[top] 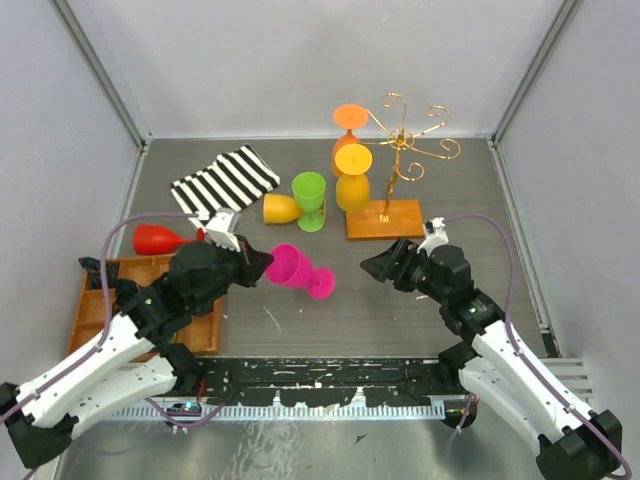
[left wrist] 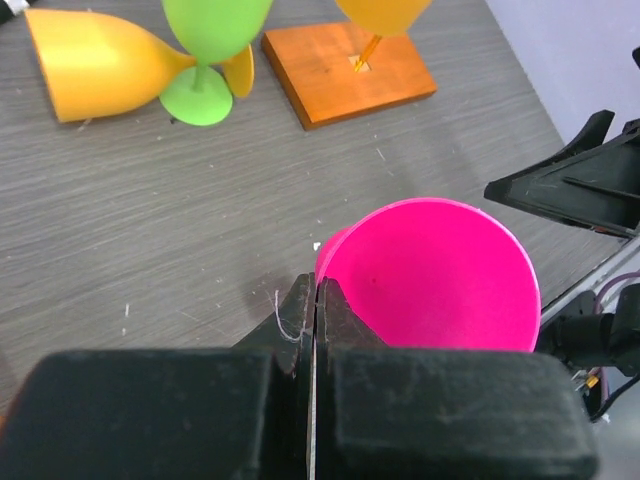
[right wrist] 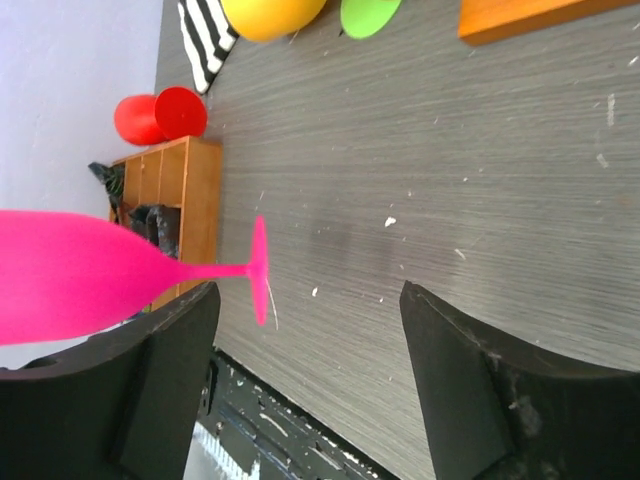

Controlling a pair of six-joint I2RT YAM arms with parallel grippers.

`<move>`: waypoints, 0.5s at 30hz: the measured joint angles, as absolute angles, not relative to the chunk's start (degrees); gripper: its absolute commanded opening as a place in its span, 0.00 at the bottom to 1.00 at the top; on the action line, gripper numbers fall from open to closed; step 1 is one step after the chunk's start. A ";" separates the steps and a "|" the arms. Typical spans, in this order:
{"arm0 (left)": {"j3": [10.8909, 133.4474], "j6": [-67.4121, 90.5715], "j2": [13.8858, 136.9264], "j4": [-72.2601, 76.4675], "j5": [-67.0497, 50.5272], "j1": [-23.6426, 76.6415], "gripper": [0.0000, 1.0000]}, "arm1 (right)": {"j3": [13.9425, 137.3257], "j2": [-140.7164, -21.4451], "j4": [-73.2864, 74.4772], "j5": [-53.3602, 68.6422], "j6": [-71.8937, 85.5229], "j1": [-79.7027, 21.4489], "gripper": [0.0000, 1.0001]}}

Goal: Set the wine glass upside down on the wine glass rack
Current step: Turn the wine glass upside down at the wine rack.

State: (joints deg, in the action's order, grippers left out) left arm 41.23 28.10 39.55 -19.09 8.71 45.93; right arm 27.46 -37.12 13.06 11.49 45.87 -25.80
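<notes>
Top cam sat high up behind both arm bases, tilted down over the whole table (top: 400, 300) toward the back wall. Left wrist cam rode right behind the left gripper (left wrist: 316, 300), low and close, facing the wooden base of the wine glass rack (left wrist: 350, 70). Right wrist cam was rolled sideways behind the right gripper (right wrist: 305, 295), looking leftward across the tabletop. All three caught the pink wine glass (top: 298, 270).

left gripper (top: 260, 266): clamped, seemingly on pink glass (top: 292, 266) | right gripper (top: 372, 266): jaws apart, pointing inward
</notes>
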 measured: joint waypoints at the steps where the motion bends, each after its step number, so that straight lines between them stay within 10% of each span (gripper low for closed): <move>1: 41.23 28.71 40.99 -18.24 10.22 47.70 0.00 | 25.96 -37.26 10.85 12.49 46.85 -25.80 0.75; 15: 35.46 34.02 42.54 -7.46 17.58 53.36 0.00 | 17.37 -38.85 -4.01 19.92 53.91 -25.80 0.60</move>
State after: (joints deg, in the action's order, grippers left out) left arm 35.46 34.02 42.54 -7.46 17.58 53.36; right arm 17.37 -38.85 -4.01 19.92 53.91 -25.80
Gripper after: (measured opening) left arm 0.011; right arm 0.638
